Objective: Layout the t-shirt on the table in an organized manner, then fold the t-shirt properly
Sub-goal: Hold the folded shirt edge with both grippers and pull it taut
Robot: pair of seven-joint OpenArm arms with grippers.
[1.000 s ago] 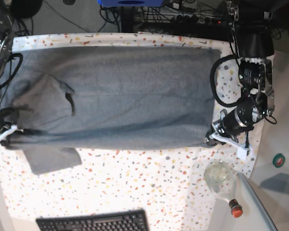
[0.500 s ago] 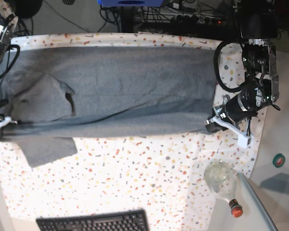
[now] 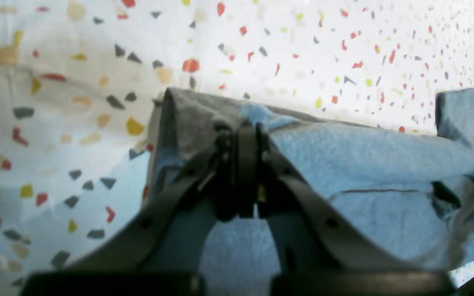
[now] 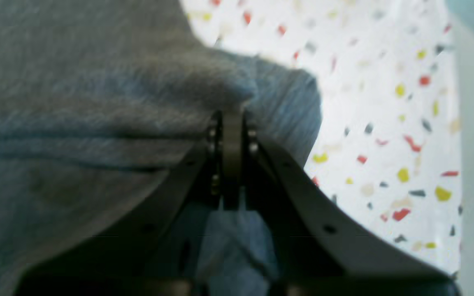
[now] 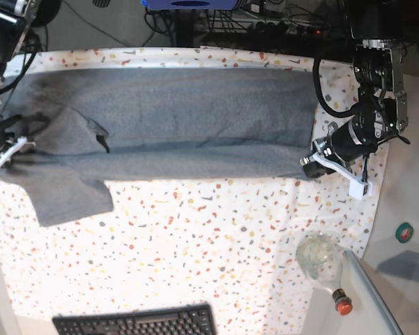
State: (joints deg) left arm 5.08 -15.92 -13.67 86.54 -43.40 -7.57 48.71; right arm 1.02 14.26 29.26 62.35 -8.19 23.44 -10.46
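Note:
The grey t-shirt [image 5: 181,118] lies stretched lengthways across the far half of the speckled table [image 5: 209,237], its near edge lifted and doubled over. At the right end my left gripper [image 5: 312,162] is shut on the hem corner; the left wrist view shows the left gripper [image 3: 241,127] pinching a fold of the t-shirt [image 3: 364,156]. At the left end my right gripper [image 5: 1,155] is shut on the shoulder edge. In the right wrist view the right gripper [image 4: 231,117] clamps a ridge of the t-shirt [image 4: 76,82]. One sleeve [image 5: 70,195] hangs out toward the near side.
A black keyboard [image 5: 136,321] lies at the near edge. A glass bottle with a red cap [image 5: 324,269] lies at the near right, beside a grey side surface with a green tape roll [image 5: 404,232]. Cables and equipment run behind the far edge.
Both grippers have moved toward the far side of the table, carrying the shirt's near edge with them. The grey band has become narrower, and the loose sleeve has trailed along.

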